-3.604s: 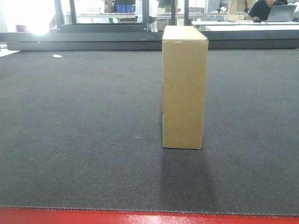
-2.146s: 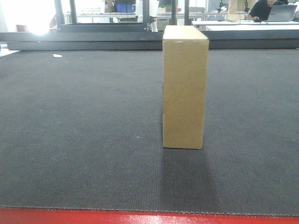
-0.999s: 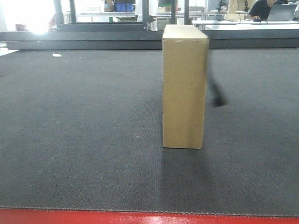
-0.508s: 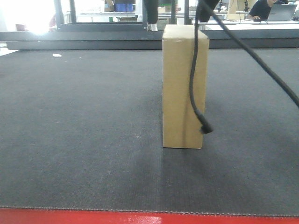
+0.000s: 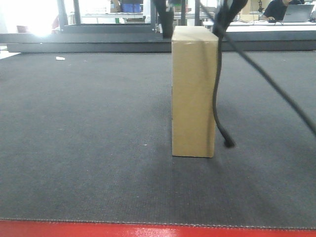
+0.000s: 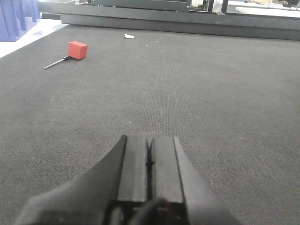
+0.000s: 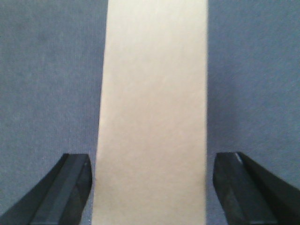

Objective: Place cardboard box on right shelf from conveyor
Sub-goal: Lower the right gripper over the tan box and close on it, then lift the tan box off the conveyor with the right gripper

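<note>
Reaching down over the conveyor, I have its dark woven belt spread under both my hands, and nearly everything else here is small against it. The cardboard box stands on end on that belt, directly beneath my right gripper. From that wrist its pale top face runs as a long strip straight ahead of the hand, so its long axis lies along my reach and its narrow width lies across my fingers.

My right gripper is spread wide and holds nothing. One finger sits just off each long edge of the top face, with a sliver of belt showing on either side, and I cannot tell whether either pad touches the cardboard. That straddle is what the next move turns on, I judge: the hand needs only to sink a little and close across the narrow width, with no turn of the wrist.

My left gripper is pressed closed on nothing, low over bare belt, and the box does not show ahead of it, so the right arm is plainly the nearer one. A black cable hangs off my right arm beside the box and could snag on the lift.

Far ahead and left of my left hand lie a small red block and a white scrap. I cannot pick out the right shelf.
</note>
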Robot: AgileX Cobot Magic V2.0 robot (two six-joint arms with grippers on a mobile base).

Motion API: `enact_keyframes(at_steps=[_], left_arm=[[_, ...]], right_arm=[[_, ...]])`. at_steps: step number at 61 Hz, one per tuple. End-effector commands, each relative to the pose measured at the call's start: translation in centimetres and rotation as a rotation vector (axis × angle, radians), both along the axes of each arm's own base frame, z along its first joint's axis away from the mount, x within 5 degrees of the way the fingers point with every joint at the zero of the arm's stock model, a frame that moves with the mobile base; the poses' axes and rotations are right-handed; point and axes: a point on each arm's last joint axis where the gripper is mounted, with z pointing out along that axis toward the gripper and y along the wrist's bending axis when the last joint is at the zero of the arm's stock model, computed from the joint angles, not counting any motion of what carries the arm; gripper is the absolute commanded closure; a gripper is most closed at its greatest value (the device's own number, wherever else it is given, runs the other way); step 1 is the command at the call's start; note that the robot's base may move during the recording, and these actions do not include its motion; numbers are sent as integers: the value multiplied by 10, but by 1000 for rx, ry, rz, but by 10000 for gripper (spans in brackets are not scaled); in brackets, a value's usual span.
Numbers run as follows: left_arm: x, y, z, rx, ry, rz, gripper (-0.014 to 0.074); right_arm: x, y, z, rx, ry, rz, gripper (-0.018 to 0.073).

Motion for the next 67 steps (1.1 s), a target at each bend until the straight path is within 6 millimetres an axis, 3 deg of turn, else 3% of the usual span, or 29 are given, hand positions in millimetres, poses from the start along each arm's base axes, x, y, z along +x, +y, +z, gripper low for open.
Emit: enact_keyframes(at_steps=[1,11,26,35,44,54,67], left_arm=[[-1,1,6,-11,-90,6,712],[-1,1,6,-11,-90,6,712],[-1,1,6,-11,-90,6,712],[-1,1,6,-11,-90,6,712],[-1,1,6,-11,-90,6,713],[-1,1,6,-11,-90,6,713],[-1,1,6,-11,-90,6,713]], right_arm=[[-3,-6,23,64,-104,11,-65],[-2,-4,8,89,-88,23,-33],[-3,-6,8,84,-87,22,319],[-7,-15,25,63,-132,68,335],[-14,-42,56,14,-224,148,335],[-27,-81,77,-20,-265,171,335],[-57,-141,69,-82,-247,124,335]])
